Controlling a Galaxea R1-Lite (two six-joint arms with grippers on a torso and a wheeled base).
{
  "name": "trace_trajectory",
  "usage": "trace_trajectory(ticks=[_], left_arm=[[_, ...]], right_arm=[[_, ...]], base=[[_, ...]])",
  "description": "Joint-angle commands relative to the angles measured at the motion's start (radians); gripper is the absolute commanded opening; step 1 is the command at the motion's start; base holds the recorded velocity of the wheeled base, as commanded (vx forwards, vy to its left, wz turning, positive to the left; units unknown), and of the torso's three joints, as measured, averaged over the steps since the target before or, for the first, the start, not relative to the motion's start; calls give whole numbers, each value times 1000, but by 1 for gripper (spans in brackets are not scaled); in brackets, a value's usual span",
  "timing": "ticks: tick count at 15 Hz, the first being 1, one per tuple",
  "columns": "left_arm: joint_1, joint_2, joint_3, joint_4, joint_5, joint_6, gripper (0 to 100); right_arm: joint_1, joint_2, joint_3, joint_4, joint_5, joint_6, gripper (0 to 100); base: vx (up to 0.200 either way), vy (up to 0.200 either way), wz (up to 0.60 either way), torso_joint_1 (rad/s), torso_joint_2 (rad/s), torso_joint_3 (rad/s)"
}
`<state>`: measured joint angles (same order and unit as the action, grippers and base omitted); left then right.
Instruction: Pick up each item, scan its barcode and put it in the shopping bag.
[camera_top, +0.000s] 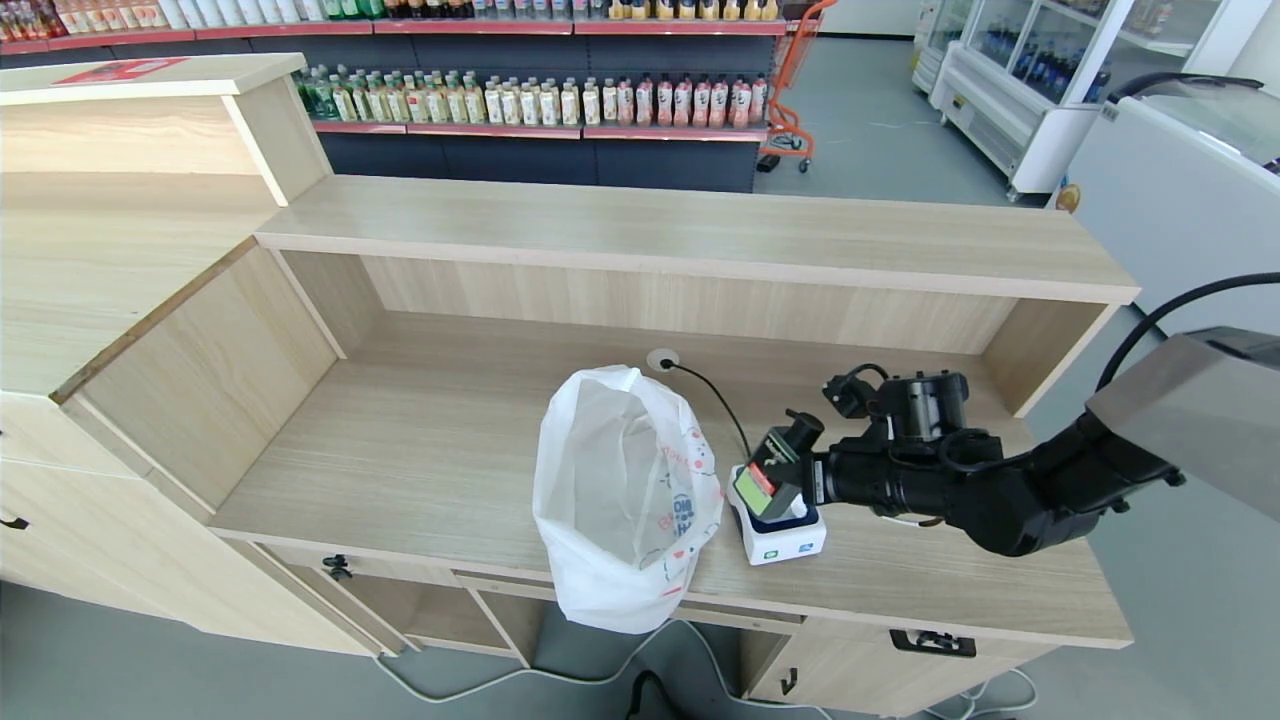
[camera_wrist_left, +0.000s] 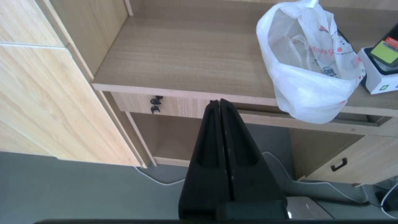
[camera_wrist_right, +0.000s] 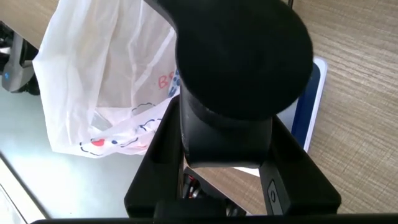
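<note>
Head view: a white, thin plastic shopping bag (camera_top: 620, 500) stands open at the front edge of the pale wooden worktop (camera_top: 420, 450). Just beside it sits a white box-shaped barcode scanner with a blue top (camera_top: 790, 540), and a black cable (camera_top: 715, 400) runs from the scanner toward the back wall. The right end effector (camera_top: 775, 478) hangs right over the scanner, clamped on a small dark item with a green and red label (camera_top: 757, 488). In the right wrist view the fingers (camera_wrist_right: 155, 162) grip a dark rounded body (camera_wrist_right: 242, 62), probably that same item, though its shape is hard to make out. In the left wrist view, the left end effector (camera_wrist_left: 219, 143) has its fingers pressed together around nothing, out in front of the worktop and well above its height.
</note>
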<state>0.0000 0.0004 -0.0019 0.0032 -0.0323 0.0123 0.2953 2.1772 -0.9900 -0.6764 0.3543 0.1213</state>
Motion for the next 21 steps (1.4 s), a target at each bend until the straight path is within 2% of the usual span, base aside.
trace_trajectory(ticks=[1,5,9,11,13,15,16,18,21], left_arm=[[0,1,-1,0,0,0,0],[0,1,0,1,0,0,0],[0,0,-1,0,0,0,0],[0,0,0,0,0,0,0],[0,1,0,0,0,0,0],[0,1,-1,1,0,0,0],[0,1,0,0,0,0,0],[0,1,0,0,0,0,0],[0,0,-1,0,0,1,0]], right_arm=[[-1,6,1,1,0,0,0],[-7,-80,1,1,8,20,0],[-125,-352,60,43,84,58,0],[-168,-481,62,153,83,51,0],[-177,-557,71,213,78,0,0],[-203,-600,117,207,61,-230,0],[-208,-608,140,204,42,-304,0],[-217,-636,200,192,15,-361,0],[-217,-680,289,146,-20,-361,0]], base=[[0,0,0,0,0,0],[0,0,0,0,0,0],[0,0,0,0,0,0],[0,0,0,0,0,0],[0,0,0,0,0,0],[0,0,0,0,0,0],[0,0,0,0,0,0],[0,0,0,0,0,0],[0,0,0,0,0,0]])
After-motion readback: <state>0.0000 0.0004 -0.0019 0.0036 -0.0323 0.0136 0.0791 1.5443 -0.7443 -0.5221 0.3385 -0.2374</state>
